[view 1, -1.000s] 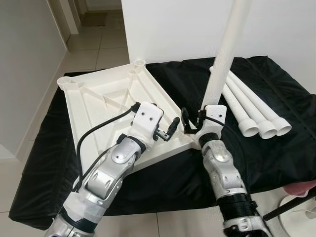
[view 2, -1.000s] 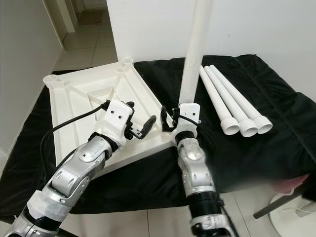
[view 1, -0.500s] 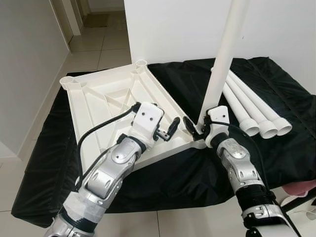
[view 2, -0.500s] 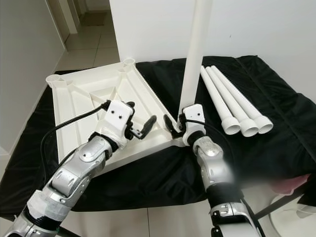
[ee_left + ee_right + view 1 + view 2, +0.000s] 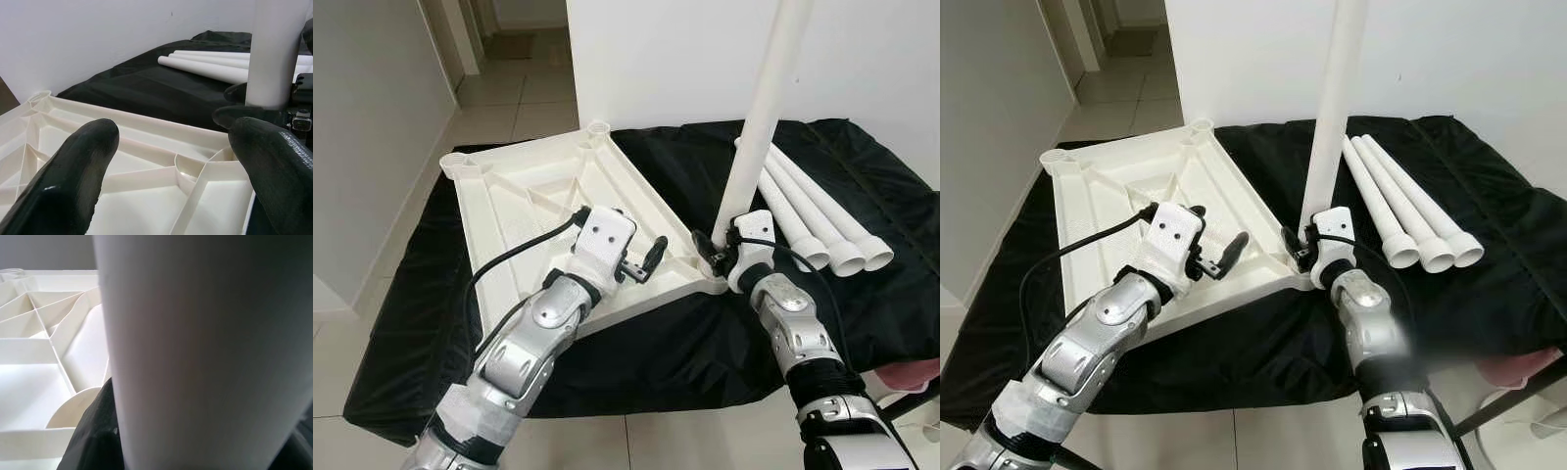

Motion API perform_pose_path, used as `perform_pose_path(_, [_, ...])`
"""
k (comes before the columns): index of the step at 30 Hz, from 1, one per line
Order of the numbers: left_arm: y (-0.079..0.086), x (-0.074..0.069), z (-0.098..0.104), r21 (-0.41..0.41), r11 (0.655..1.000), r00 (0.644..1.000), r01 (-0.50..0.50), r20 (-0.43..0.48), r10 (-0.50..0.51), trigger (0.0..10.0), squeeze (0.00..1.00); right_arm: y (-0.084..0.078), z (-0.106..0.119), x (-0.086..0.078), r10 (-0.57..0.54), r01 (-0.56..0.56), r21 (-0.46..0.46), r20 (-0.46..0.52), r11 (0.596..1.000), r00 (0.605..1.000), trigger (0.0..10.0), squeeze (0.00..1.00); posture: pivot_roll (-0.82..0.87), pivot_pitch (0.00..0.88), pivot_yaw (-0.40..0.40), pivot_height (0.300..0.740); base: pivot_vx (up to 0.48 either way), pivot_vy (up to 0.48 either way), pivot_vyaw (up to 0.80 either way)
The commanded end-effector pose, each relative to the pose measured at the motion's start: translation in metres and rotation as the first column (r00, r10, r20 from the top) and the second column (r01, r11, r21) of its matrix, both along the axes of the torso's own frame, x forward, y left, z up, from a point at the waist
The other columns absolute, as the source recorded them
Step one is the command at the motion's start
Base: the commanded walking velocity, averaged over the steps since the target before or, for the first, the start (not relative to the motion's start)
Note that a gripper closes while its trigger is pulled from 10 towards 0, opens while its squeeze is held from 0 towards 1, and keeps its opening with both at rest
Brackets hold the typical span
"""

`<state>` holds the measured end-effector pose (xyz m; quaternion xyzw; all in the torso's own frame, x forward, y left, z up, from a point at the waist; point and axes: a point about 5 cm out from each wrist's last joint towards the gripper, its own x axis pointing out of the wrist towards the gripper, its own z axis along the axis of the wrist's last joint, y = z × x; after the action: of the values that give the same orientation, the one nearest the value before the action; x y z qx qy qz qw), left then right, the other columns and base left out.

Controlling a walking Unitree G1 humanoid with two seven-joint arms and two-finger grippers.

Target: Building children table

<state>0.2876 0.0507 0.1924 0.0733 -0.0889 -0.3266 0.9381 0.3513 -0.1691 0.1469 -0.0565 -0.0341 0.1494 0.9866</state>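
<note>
A low surface is covered by a black cloth (image 5: pixel 636 352), which hangs over the near edge onto a floor of pale tiles (image 5: pixel 352 352). A white wall (image 5: pixel 656 59) stands behind the surface, and a tiled corridor (image 5: pixel 509 69) runs off at the far left beside a grey wall (image 5: pixel 362 127). A white tabletop (image 5: pixel 519 211) is laid upside down on the cloth, its ribs and round corner sockets facing up. A white leg (image 5: pixel 766 108) is held upright at the tabletop's near right corner by the right gripper (image 5: pixel 716 253), whose fingers are closed around the leg's lower end. Three more legs (image 5: pixel 813 211) are laid side by side on the cloth to the right, near the upright one. The left gripper (image 5: pixel 646 262) is held over the tabletop's near edge, its fingers (image 5: pixel 73 181) spread wide apart with nothing between them.
</note>
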Motion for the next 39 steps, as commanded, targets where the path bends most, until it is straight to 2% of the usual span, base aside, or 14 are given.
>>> perform_pose_path(1, [-0.003, -0.005, -0.002, 0.039, 0.993, 0.994, 0.109, -0.001, -0.109, 10.0, 0.00, 0.000, -0.014, -0.003, -0.061, 0.065, 0.056, -0.073, 0.996, 0.995, 10.0, 0.00, -0.07, 0.015, 0.060, 0.740, 0.000, 0.000, 0.00])
perform_pose_path(7, [-0.004, -0.006, -0.003, 0.041, 0.992, 0.993, 0.117, -0.005, -0.117, 10.0, 0.00, 0.017, -0.015, -0.010, -0.111, 0.121, 0.122, -0.088, 0.985, 0.990, 10.0, 0.00, -0.07, 0.013, 0.060, 0.740, 0.000, 0.000, 0.00])
perform_pose_path(10, [-0.004, -0.006, -0.004, 0.041, 0.992, 0.993, 0.118, -0.006, -0.118, 10.0, 0.00, 0.021, -0.015, -0.012, -0.125, 0.137, 0.142, -0.095, 0.980, 0.988, 10.0, 0.00, -0.07, 0.013, 0.059, 0.740, 0.000, 0.000, 0.00])
perform_pose_path(12, [-0.005, -0.007, -0.005, 0.040, 0.992, 0.992, 0.123, -0.009, -0.122, 10.0, 0.00, 0.030, -0.014, -0.018, -0.177, 0.194, 0.177, -0.103, 0.965, 0.979, 10.0, 0.00, -0.07, 0.013, 0.056, 0.740, 0.000, 0.000, 0.00])
perform_pose_path(15, [-0.005, -0.008, -0.005, 0.040, 0.992, 0.992, 0.124, -0.010, -0.123, 10.0, 0.00, 0.035, -0.014, -0.021, -0.214, 0.230, 0.186, -0.105, 0.955, 0.971, 10.0, 0.00, -0.07, 0.012, 0.054, 0.740, 0.000, 0.000, 0.00])
perform_pose_path(18, [-0.005, -0.008, -0.006, 0.039, 0.991, 0.992, 0.124, -0.012, -0.124, 10.0, 0.00, 0.042, -0.012, -0.028, -0.296, 0.309, 0.192, -0.092, 0.932, 0.951, 10.0, 0.00, -0.08, 0.008, 0.054, 0.740, 0.000, 0.000, 0.00])
perform_pose_path(21, [-0.005, -0.008, -0.006, 0.039, 0.991, 0.992, 0.124, -0.013, -0.124, 10.0, 0.00, 0.043, -0.011, -0.030, -0.309, 0.321, 0.191, -0.091, 0.927, 0.947, 10.0, 0.00, -0.08, 0.008, 0.054, 0.740, 0.000, 0.000, 0.00])
perform_pose_path(23, [-0.005, -0.008, -0.007, 0.041, 0.991, 0.992, 0.125, -0.014, -0.125, 10.0, 0.00, 0.046, -0.012, -0.034, -0.426, 0.441, 0.187, -0.119, 0.878, 0.897, 10.0, 0.00, -0.08, 0.005, 0.055, 0.740, 0.000, 0.000, 0.00])
perform_pose_path(24, [-0.005, -0.008, -0.007, 0.041, 0.991, 0.992, 0.125, -0.014, -0.125, 10.0, 0.00, 0.046, -0.012, -0.034, -0.426, 0.441, 0.187, -0.119, 0.878, 0.897, 10.0, 0.00, -0.08, 0.005, 0.055, 0.740, 0.000, 0.000, 0.00])
perform_pose_path(25, [-0.005, -0.008, -0.007, 0.042, 0.991, 0.992, 0.125, -0.015, -0.125, 10.0, 0.00, 0.049, -0.012, -0.038, -0.493, 0.510, 0.178, -0.134, 0.841, 0.860, 10.0, 0.00, -0.07, 0.005, 0.055, 0.740, 0.000, 0.000, 0.00])
perform_pose_path(29, [-0.004, -0.007, -0.007, 0.043, 0.991, 0.992, 0.124, -0.016, -0.123, 10.0, 0.00, 0.051, -0.014, -0.041, -0.531, 0.549, 0.143, -0.144, 0.824, 0.835, 10.0, 0.00, -0.07, 0.007, 0.055, 0.740, 0.000, 0.000, 0.00])
perform_pose_path(36, [-0.003, -0.007, -0.007, 0.044, 0.992, 0.992, 0.122, -0.016, -0.121, 10.0, 0.00, 0.049, -0.013, -0.043, -0.527, 0.543, 0.160, -0.133, 0.825, 0.840, 10.0, 0.00, -0.07, 0.010, 0.054, 0.740, 0.000, 0.000, 0.00])
perform_pose_path(37, [-0.003, -0.007, -0.007, 0.043, 0.992, 0.993, 0.121, -0.017, -0.121, 10.0, 0.00, 0.048, -0.010, -0.042, -0.518, 0.530, 0.162, -0.112, 0.833, 0.848, 10.0, 0.92, -0.07, 0.010, 0.054, 0.740, 0.000, 0.000, 0.00])
perform_pose_path(39, [-0.003, -0.008, -0.007, 0.042, 0.992, 0.993, 0.121, -0.017, -0.120, 10.0, 0.00, 0.047, -0.008, -0.042, -0.513, 0.522, 0.161, -0.097, 0.838, 0.853, 10.0, 0.92, -0.07, 0.010, 0.054, 0.740, 0.000, 0.000, 0.00])
